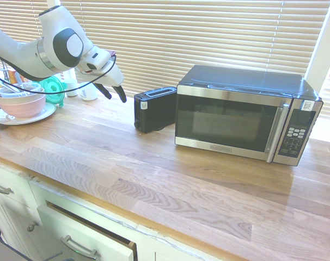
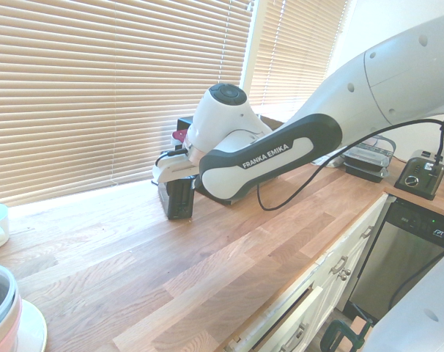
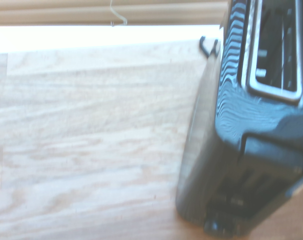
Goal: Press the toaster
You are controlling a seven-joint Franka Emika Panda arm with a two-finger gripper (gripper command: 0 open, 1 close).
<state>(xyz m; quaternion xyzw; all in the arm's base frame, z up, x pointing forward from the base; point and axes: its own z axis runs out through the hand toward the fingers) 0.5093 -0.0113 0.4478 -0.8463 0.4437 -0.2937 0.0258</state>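
Above the wooden counter (image 1: 154, 168), the gripper (image 1: 112, 91) hangs just short of the toaster (image 1: 154, 109), jaws narrowly parted and empty: the approach step.

Next it must reach the lever end and push down; the toaster lies lengthwise toward the microwave (image 1: 246, 111), slot up.

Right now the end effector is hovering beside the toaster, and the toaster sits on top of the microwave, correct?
One thing is wrong: the toaster isn't on top of the microwave. It stands on the wooden counter beside it, as the first exterior view shows. The end effector does hover beside the toaster, not touching.
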